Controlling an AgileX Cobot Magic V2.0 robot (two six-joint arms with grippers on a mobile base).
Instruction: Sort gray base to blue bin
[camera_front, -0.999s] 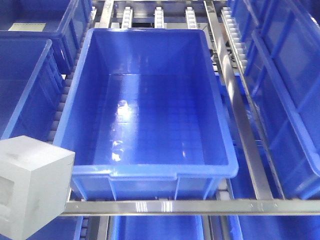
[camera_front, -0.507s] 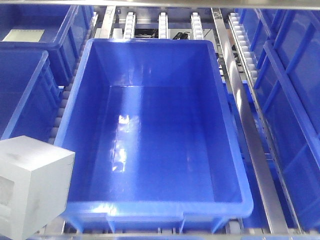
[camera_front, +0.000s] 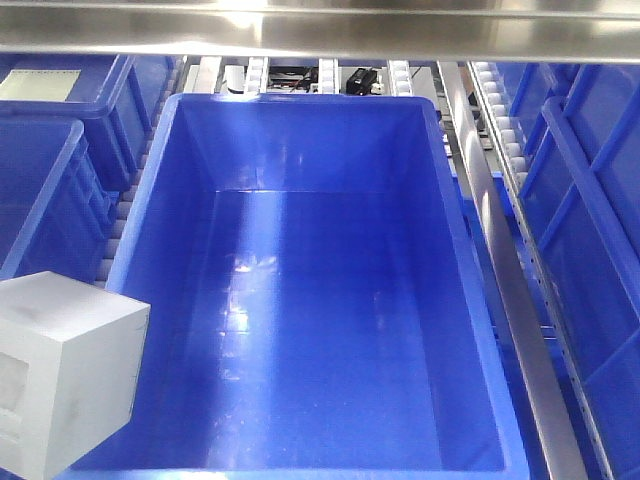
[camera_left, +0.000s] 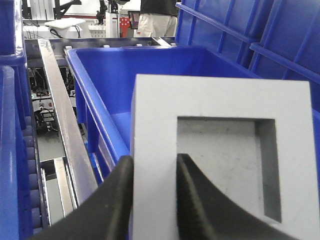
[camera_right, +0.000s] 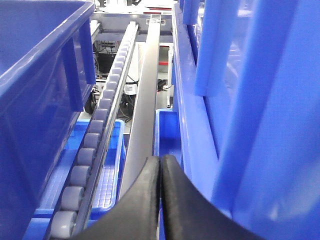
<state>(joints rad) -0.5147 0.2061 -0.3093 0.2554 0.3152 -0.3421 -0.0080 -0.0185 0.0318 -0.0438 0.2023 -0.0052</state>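
Note:
The gray base (camera_front: 65, 370) hangs at the lower left of the front view, beside the left wall of the blue bin (camera_front: 150, 180). In the left wrist view the gray base (camera_left: 225, 105) takes up the lower right, its square recess facing the camera. My left gripper (camera_left: 154, 162) is shut on the recess's left wall, one finger outside and one inside. The blue bin (camera_left: 100, 95) lies behind the block there, and it holds nothing in the front view. My right gripper (camera_right: 160, 162) is shut on nothing, above a steel rail (camera_right: 145, 105) between bins.
Other blue bins (camera_front: 40, 190) stand at the left and at the right (camera_front: 590, 230) of the rack. Roller tracks (camera_right: 95, 135) and steel rails (camera_front: 500, 260) run between them. A steel shelf beam (camera_front: 320, 30) crosses the top of the front view.
The front view has moved forward over the blue bin: its near rim has slid out of the bottom of the frame and a steel beam has appeared at the top. The gray base keeps its place.

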